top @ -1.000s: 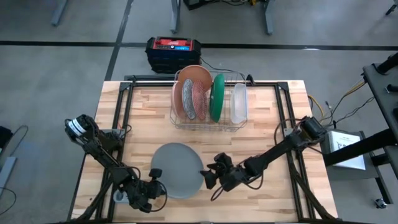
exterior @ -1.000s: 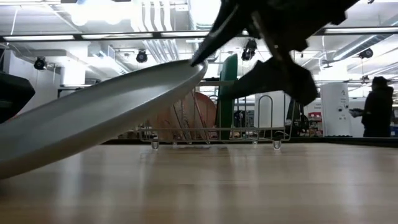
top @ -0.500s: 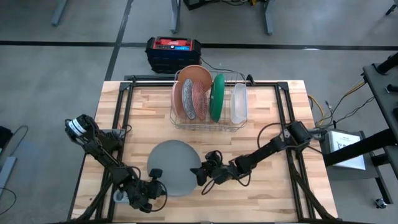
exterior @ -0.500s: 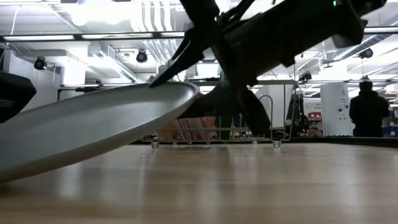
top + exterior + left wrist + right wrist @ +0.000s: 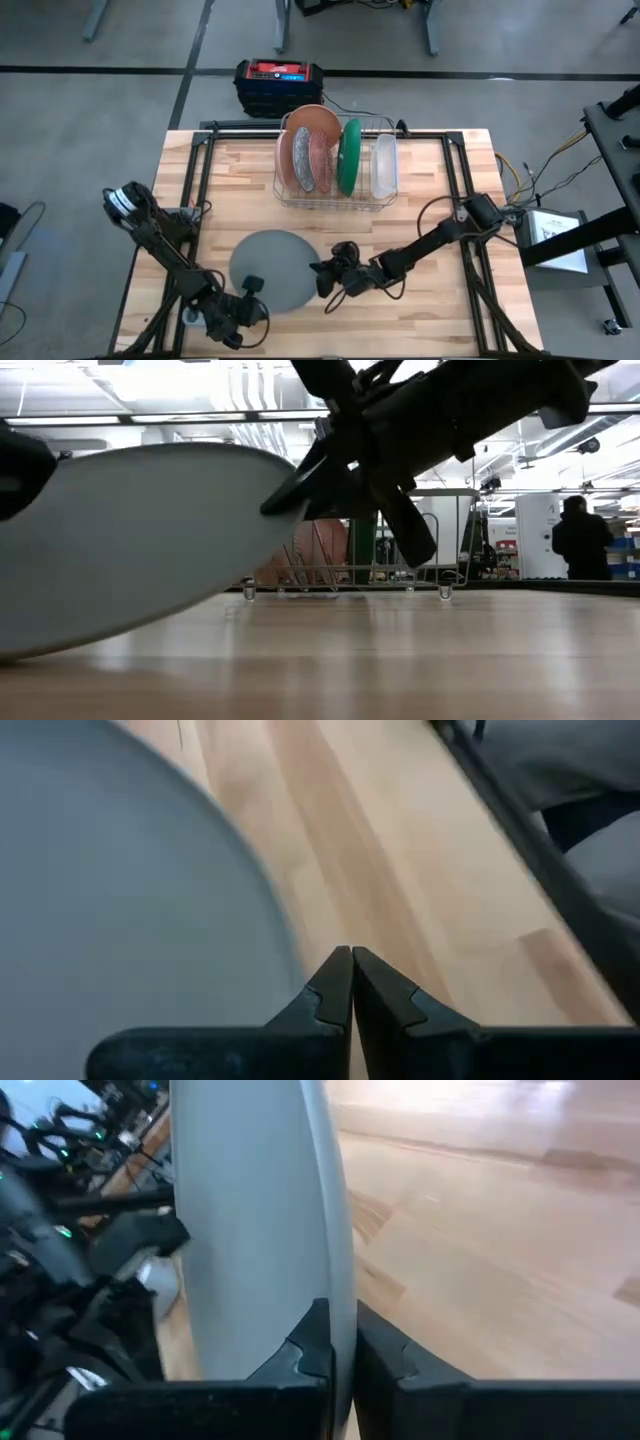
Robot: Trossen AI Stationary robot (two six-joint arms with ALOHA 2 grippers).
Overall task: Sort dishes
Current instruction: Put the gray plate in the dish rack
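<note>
The large pale grey plate (image 5: 268, 270) stands tilted at the table's near middle. Its left lower rim is on the wood and its right rim is raised; it fills the left of the low view (image 5: 150, 540). My right gripper (image 5: 324, 276) is shut on that raised rim. My left gripper (image 5: 246, 302) is shut, low at the plate's near left rim. Terracotta plates (image 5: 318, 124), a red-and-white patterned plate (image 5: 320, 160) and a dark green plate (image 5: 349, 155) stand on edge in the wire rack (image 5: 335, 198). My right gripper pinches the grey plate's right rim (image 5: 340, 1295) between its two fingers, one on each face. The fingers (image 5: 312, 1342) come level from the table's right. The plate stands steeply tilted, its opposite rim (image 5: 25, 645) on the table. Whether my left gripper (image 5: 351, 982) touches the plate's rim (image 5: 285, 955) beside it, I cannot tell.
The wire rack stands at the table's far middle, with a clear plastic tub (image 5: 384, 165) in its right end. A black and red box (image 5: 278, 82) sits on the floor beyond the far edge. A person (image 5: 580, 540) stands in the room behind. Bare wood lies right of the plate.
My right gripper has gone toward the table's left with the grey plate's rim. The plate has shifted left and tipped steeper, so that more of its face shows in the low view, with its left lower rim still on the table.
</note>
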